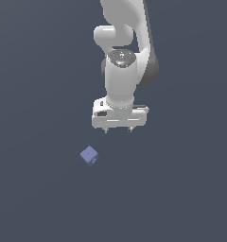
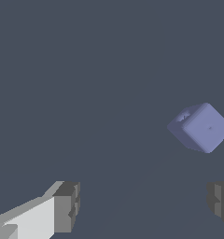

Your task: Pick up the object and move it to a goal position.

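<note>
While we looked through the wrist view, the gripper (image 2: 142, 205) had its jaws spread wide, dark fingertips (image 2: 67, 205) well apart with nothing between them and touching nothing. Beyond them the cube (image 2: 202, 128) sat tilted on the flat grey floor (image 2: 86, 70), off toward one fingertip. From the exterior view, the cube (image 1: 89, 155) lay below the gripper (image 1: 117, 130), toward that view's left

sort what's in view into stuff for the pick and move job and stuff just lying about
For the job:
- small periwinkle blue-purple matte cube
- white robot gripper, open, with nothing between its fingers, apart from the cube

Just lying about:
- nothing else; only the plain dark grey floor
</note>
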Tool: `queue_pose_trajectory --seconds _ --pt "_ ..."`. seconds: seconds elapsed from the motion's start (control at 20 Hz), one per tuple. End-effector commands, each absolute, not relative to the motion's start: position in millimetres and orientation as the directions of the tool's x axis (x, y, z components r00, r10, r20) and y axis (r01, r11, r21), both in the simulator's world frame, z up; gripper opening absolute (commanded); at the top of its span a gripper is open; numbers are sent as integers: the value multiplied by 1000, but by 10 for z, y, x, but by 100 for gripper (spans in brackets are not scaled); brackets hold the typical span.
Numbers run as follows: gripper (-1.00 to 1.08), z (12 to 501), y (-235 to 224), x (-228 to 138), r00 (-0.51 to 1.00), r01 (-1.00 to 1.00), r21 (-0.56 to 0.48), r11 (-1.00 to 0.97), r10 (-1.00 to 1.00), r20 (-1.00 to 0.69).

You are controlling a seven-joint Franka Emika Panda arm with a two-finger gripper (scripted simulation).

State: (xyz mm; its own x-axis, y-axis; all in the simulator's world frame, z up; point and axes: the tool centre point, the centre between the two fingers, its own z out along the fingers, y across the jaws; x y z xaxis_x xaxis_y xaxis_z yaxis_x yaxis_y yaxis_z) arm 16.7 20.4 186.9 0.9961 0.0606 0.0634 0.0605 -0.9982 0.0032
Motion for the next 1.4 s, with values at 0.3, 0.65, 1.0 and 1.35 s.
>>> queue_pose_trajectory --seconds 0.3,0.65,1.0,1.35 --pt "100 2047 295 225 995 47 -5 -999 46 88" --pt "100 2085 309 243 995 39 -8 -999 38 94" --pt "100 1963 139 330 995 -49 -17 -999 -50 81" --pt "100 1674 -251 490 969 -239 -26 -971 -240 53"
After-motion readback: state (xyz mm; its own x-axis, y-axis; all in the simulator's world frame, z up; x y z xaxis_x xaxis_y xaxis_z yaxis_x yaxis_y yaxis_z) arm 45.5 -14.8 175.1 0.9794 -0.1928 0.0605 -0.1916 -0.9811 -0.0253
